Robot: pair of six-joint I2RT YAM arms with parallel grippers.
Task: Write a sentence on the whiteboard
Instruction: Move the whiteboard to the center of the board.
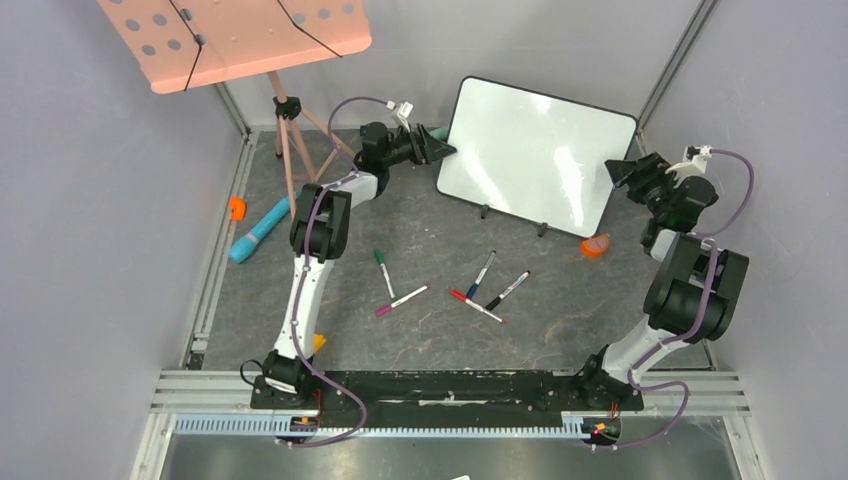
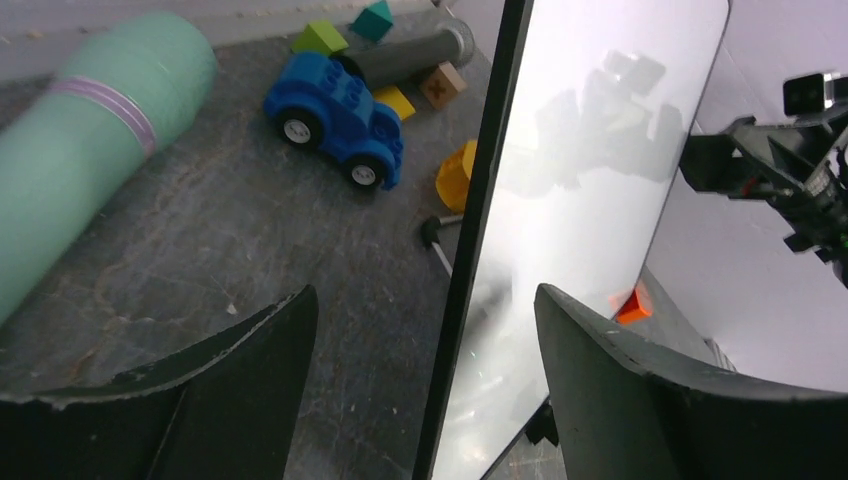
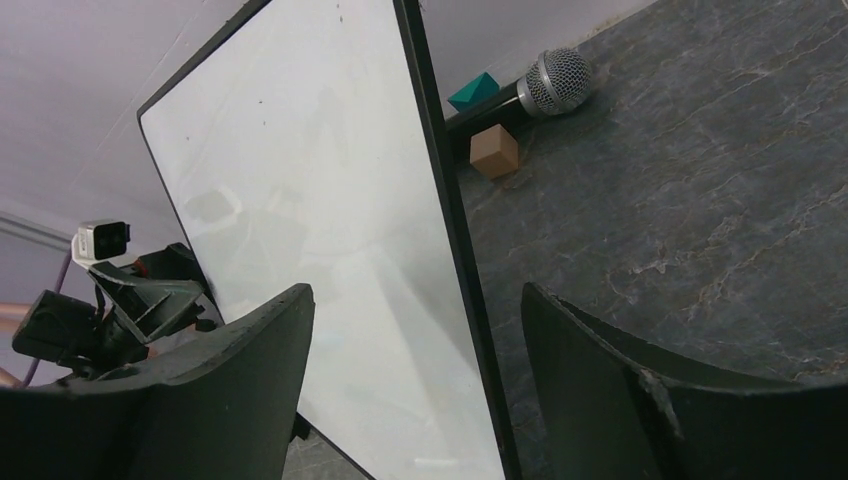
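Straddling the side edges of the blank whiteboard (image 1: 530,150), which stands propped near the far edge of the bench (image 1: 420,230), the left tool (image 1: 437,148) and right tool (image 1: 622,170) hold their jaws apart, apparently to grip and steady it before any writing.

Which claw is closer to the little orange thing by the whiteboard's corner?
Right. The right claw is at the right edge of the whiteboard, just beyond the orange piece in the overhead view. The left claw is at the board's opposite edge, the whole board away.
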